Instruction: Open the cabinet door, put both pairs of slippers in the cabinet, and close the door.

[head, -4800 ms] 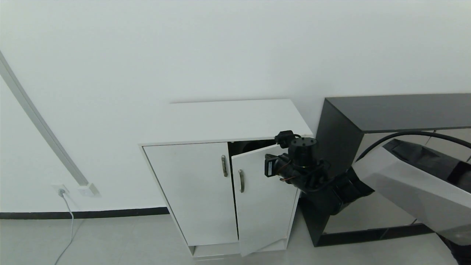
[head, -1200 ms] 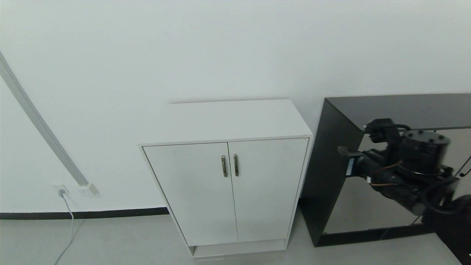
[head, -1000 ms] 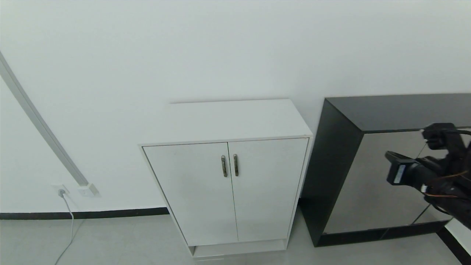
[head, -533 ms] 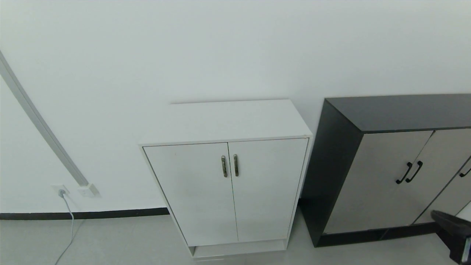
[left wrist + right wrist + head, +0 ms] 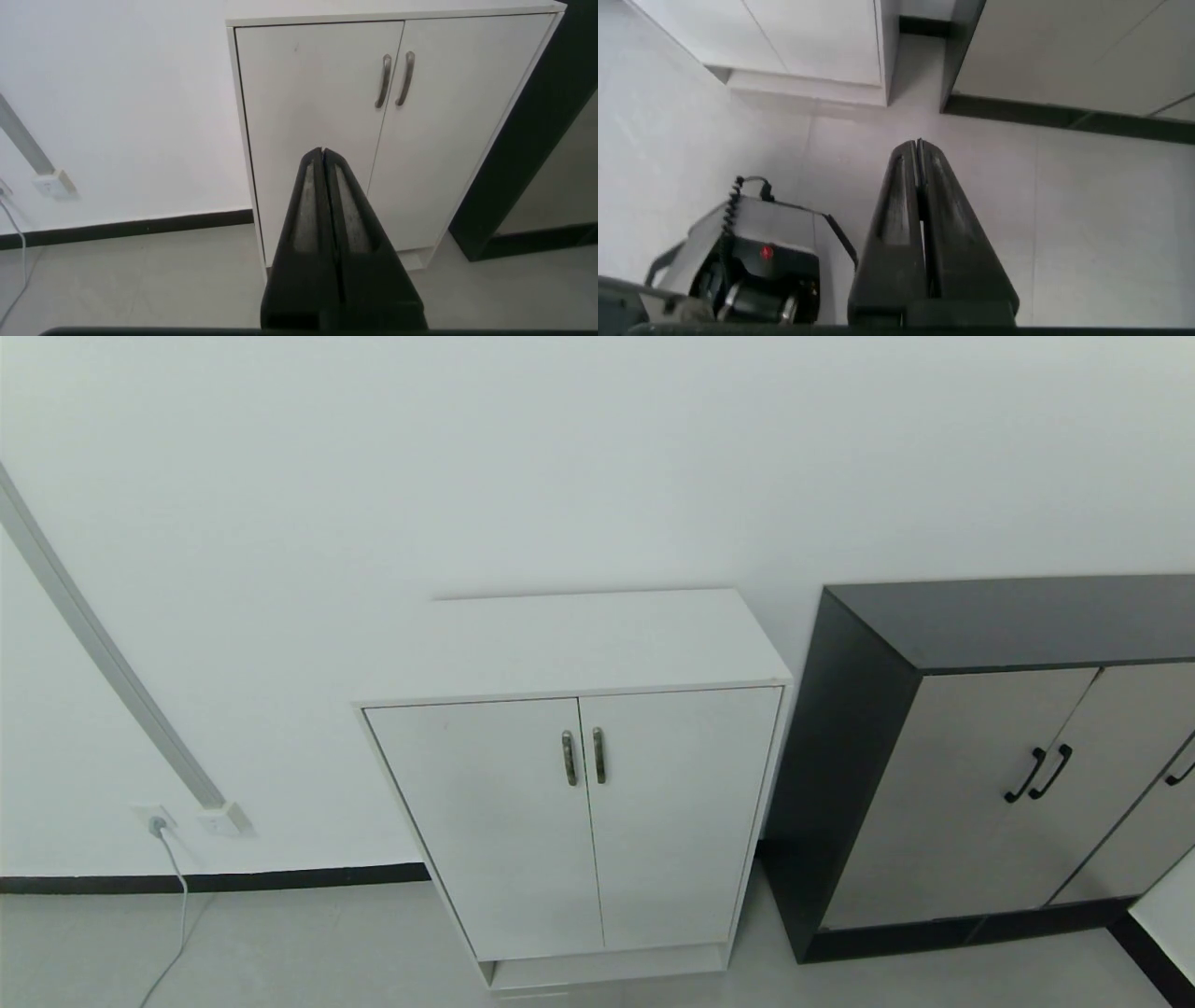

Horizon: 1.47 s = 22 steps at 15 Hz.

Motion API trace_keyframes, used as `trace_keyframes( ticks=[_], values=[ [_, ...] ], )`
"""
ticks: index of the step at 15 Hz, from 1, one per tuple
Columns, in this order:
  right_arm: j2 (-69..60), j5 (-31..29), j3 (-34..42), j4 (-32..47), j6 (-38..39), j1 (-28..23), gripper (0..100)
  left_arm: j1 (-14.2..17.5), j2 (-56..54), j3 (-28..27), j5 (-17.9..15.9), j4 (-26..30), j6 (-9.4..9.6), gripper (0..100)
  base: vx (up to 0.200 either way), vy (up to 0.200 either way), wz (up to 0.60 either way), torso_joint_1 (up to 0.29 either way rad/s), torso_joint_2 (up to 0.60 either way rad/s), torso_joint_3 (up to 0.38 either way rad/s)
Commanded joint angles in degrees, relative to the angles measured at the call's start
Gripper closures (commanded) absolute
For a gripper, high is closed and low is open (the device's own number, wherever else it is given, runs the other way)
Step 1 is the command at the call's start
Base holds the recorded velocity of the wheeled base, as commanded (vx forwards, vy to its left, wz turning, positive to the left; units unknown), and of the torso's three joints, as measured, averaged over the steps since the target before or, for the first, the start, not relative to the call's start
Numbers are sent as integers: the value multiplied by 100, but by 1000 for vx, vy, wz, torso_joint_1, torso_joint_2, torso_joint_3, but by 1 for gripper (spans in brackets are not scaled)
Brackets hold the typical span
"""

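Observation:
The white cabinet (image 5: 574,784) stands against the wall with both doors shut, its two metal handles (image 5: 583,756) side by side at the middle. In the left wrist view my left gripper (image 5: 323,159) is shut with nothing in it, held in front of the white cabinet (image 5: 392,121) at some distance. My right gripper (image 5: 918,149) is shut and empty, held over the grey floor well back from the white cabinet.
A black cabinet (image 5: 990,756) with grey doors stands right beside the white one. A wall socket with a cable (image 5: 159,826) is at the left. The grey floor (image 5: 280,943) lies open in front.
The right door, ajar earlier, is shut now. My right arm has drawn back from the cabinet, moved right and down, and left the head view.

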Motion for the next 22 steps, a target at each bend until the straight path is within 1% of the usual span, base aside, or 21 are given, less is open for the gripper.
trace_keyframes(
  ticks=[1, 4, 7, 9, 10, 11, 12, 13, 14, 16, 18, 19, 22],
  values=[
    [-45, 4, 118, 254, -49, 1, 100, 4, 7, 0, 4, -1, 0, 100, 0, 0, 0, 0, 0, 0],
    [-107, 30, 118, 500, -41, 1, 100, 4, -2, 0, -4, -1, 0, 100, 0, 0, 0, 0, 0, 0],
    [-344, 57, 118, 1036, -32, 10, 100, 4, 7, 0, 4, -1, 0, 100, 0, 0, 0, 0, 0, 0],
    [-406, 118, 118, 1053, 12, 10, 100, 4, -2, 0, -4, -1, 0, 100, 0, 0, 0, 0, 0, 0],
    [-432, 276, 118, 1115, 21, 10, 100, 4, 7, 0, -4, -1, 0, 100, 0, 0, 0, 0, 0, 0],
    [-537, 496, 118, 1405, 91, 80, 100, 4, 7, 0, -4, -1, 0, 100, 0, 0, 0, 0, 0, 0],
    [-599, 443, 118, 1422, 320, 203, 100, 4, -2, 0, -4, -1, 0, 100, 0, 0, 0, 0, 0, 0],
    [-748, 434, 118, 1431, 355, 177, 100, 4, -2, 0, -4, -1, 9, 100, 0, 0, 0, 0, 0, 0],
    [-942, 426, 118, 1422, 373, 124, 100, 4, 7, 0, -4, -1, 0, 100, 0, 0, 0, 0, 0, 0],
    [-2058, 391, 118, 1422, 381, -87, 100, 4, -2, 0, -4, -1, 9, 100, 0, 0, 0, 0, 0, 0],
    [-3060, 355, 118, 1422, 399, -184, 100, 4, -2, 0, 4, -1, 0, 100, 0, 0, 0, 0, 0, 0],
    [-3350, 355, 118, 1431, 408, -236, 100, 4, 7, 0, -4, -1, 0, 100, 0, 0, 0, 0, 0, 0],
    [-3842, 355, 118, 1422, 416, -605, 100, 4, 7, 0, 4, -1, 0, 100, 0, 0, 0, 0, 0, 0]
  ],
)
